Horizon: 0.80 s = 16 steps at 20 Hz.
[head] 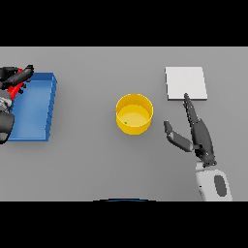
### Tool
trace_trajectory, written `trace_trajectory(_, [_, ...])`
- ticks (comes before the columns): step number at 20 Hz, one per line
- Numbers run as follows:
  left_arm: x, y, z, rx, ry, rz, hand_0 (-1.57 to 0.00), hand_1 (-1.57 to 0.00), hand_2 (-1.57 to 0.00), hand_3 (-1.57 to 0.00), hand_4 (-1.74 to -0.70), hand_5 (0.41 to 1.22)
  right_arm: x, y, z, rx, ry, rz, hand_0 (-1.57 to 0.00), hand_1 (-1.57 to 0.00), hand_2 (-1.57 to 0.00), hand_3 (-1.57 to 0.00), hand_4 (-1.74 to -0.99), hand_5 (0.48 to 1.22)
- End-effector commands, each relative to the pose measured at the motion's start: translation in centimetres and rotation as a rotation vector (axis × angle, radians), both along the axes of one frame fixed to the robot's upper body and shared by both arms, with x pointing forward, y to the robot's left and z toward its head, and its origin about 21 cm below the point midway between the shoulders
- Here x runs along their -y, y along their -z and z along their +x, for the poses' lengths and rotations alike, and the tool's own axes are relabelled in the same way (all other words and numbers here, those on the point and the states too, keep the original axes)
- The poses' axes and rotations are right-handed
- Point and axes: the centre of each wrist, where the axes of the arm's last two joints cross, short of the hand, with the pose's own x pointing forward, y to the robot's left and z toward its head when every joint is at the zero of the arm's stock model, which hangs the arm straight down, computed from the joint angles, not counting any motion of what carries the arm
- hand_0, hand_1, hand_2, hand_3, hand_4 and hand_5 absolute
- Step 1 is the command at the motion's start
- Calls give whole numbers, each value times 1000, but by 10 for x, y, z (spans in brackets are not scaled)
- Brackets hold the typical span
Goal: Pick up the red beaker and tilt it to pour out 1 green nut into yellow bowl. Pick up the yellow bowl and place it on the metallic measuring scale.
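Left robot hand [13, 76]: at the far left edge over the blue tray [36, 109], my fingers curled round the red beaker [17, 87], which shows only as a red sliver behind them.
Right robot hand [196, 133]: fingers straight, thumb spread, holding nothing; it hovers to the right of the yellow bowl [134, 114], apart from it, fingertips pointing toward the metallic measuring scale [186, 83].
Yellow bowl: upright on the table [97, 160] near the middle, with a small green speck inside near its lower left, which I take to be the nut.
Scale: flat pale square beyond my right robot hand, up and to the right of the bowl.
Stage, as I judge it: pouring looks done; grasping the bowl comes next.
Risk one: the bowl is wide and smooth, so a shallow pinch on the rim could let it slip or tip, spilling the nut.
Risk two: coming in sideways with straight fingers could push the bowl left instead of catching it.
Risk three: a tilted set-down could leave the bowl hanging off the scale's edge.
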Motion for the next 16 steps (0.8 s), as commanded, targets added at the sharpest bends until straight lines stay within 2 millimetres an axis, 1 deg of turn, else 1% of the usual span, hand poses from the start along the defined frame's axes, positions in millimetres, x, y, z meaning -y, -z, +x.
trace_trajectory(1, [0,-1,-9,-13,14,11,-641,-565,-536,-452,-823,667,-1,0,-2,10,-1,-8,1,1,1,1,-1151,677])
trace_trajectory(2, [-1,-1,-16,-32,35,58,-513,-452,-429,-361,-785,656,2,2,-5,14,-3,-11,1,1,1,1,-1147,680])
trace_trajectory(3, [4,-1,-19,-41,52,80,-410,-361,-343,-289,-762,651,3,0,-3,11,4,-2,1,1,1,1,-1145,685])
trace_trajectory(4, [1,-2,-22,-32,50,92,-328,-289,-274,-231,-750,647,3,1,-4,14,1,-9,1,1,1,1,-1148,688])
trace_trajectory(5, [2,3,-25,-28,51,96,-262,-231,-219,-185,-741,648,3,-1,-2,14,-4,-14,1,1,1,1,-1156,690])
trace_trajectory(7, [7,4,-23,-6,43,110,-167,-147,-140,-118,-724,647,2,-1,-2,8,-1,-19,1,1,1,1,-1164,688])
trace_trajectory(9, [8,6,-24,9,31,124,-107,-94,-89,-75,-708,647,2,-1,-2,13,-2,-16,1,1,1,1,-1176,688])
trace_trajectory(10, [6,1,-25,35,26,129,-85,-75,-71,-60,-705,653,0,-1,-3,2,6,-26,1,1,1,1,-1178,679])
trace_trajectory(12, [7,-2,-21,68,18,121,-54,-48,-45,-38,-711,663,-2,-1,-2,-13,14,-65,1,1,1,1,-1163,677])
trace_trajectory(14, [6,-3,-16,98,19,107,-34,-30,-29,-24,-710,679,-3,-9,3,16,-58,-132,1,1,1,1,-1132,703])
trace_trajectory(16, [11,-3,-13,110,23,114,-22,-19,-18,-15,-710,689,0,-14,9,26,-139,-223,1,1,1,1,-1153,728])
